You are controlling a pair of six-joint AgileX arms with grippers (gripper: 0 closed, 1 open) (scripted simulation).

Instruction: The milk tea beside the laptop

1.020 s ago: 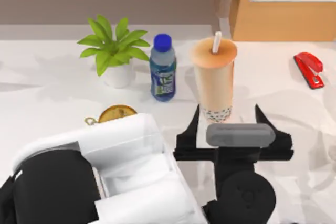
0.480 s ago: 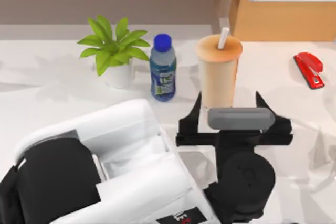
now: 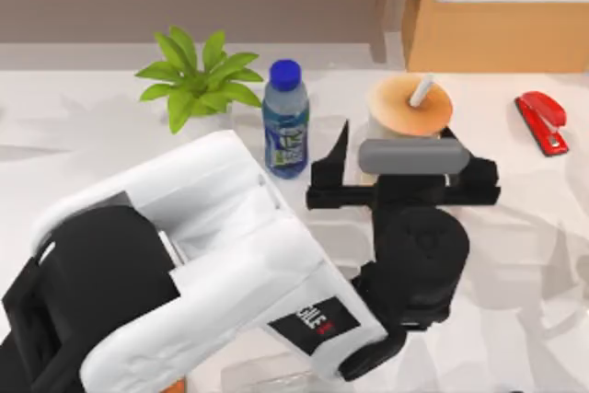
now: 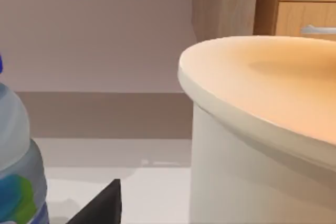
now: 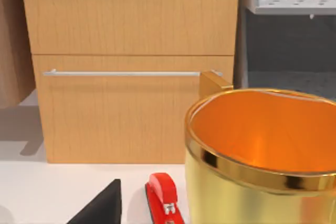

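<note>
Left gripper [image 3: 402, 172] open around your milk tea [image 3: 409, 108], fingers either side, right of the blue bottle [image 3: 285, 131]. Right gripper: state can't tell; gold jug [image 5: 262, 166] close, red stapler [image 5: 165, 198] beside it.

Left arm [image 3: 212, 255]: bulky white shell links, black joint housings, small black label with red-white marking. Black left claw [image 3: 403, 158], pointed fingers, grey rounded bar across top.
</note>
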